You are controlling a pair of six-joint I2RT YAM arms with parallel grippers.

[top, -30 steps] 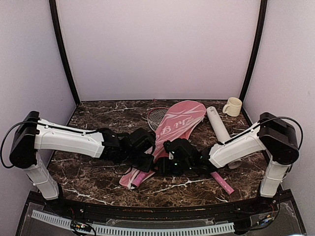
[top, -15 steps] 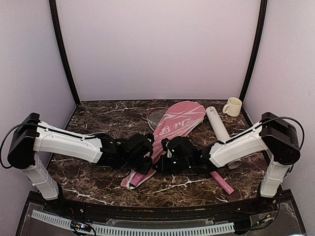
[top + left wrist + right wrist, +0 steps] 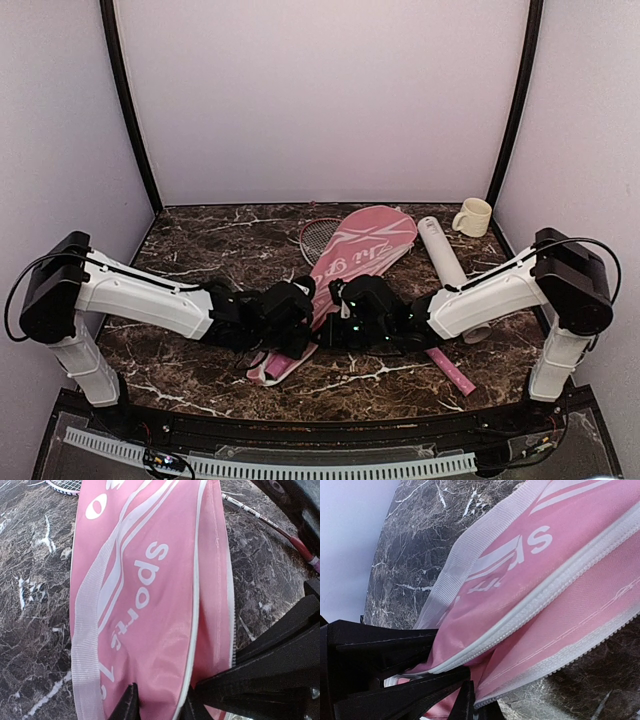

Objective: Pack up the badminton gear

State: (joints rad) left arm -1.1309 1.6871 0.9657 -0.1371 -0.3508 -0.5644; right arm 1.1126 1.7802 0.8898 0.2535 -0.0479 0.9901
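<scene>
- The left fingers (image 3: pixel 126 707) are pinched on a fold of the pink racquet cover (image 3: pixel 145 605), at its white-piped edge near the narrow end.
- The right fingers (image 3: pixel 395 697) are closed on the same end from the other side. They grip fabric just beside the zip edge (image 3: pixel 545 597), where two layers of the cover lie slightly parted.
- Over the last second the left wrist has sunk a little and the right has risen a little at the cover's neck. The left forearm has dropped, and the two sets of fingers still sit almost touching.
- The cover itself has hardly shifted. It lies mid-tabletop (image 3: pixel 200 250) on a diagonal, with the head towards 1 o'clock and the narrow end towards 7 o'clock.
- I judge that both grips are now set and the next step is to pull the mouth open. A racquet is already in the cover, its pink handle showing at the narrow end.
- A red-rimmed racquet head (image 3: pixel 317 236) shows at the cover's 11 o'clock edge. Whether it lies under the cover or inside it cannot be told.
- A pink handle (image 3: pixel 455 374) pokes out from beneath the right arm at 5 o'clock.
- The white tube (image 3: pixel 442 255) lies at the cover's 3 o'clock, with the cream mug (image 3: pixel 473 216) beyond it.
- No shuttlecocks are in sight.
</scene>
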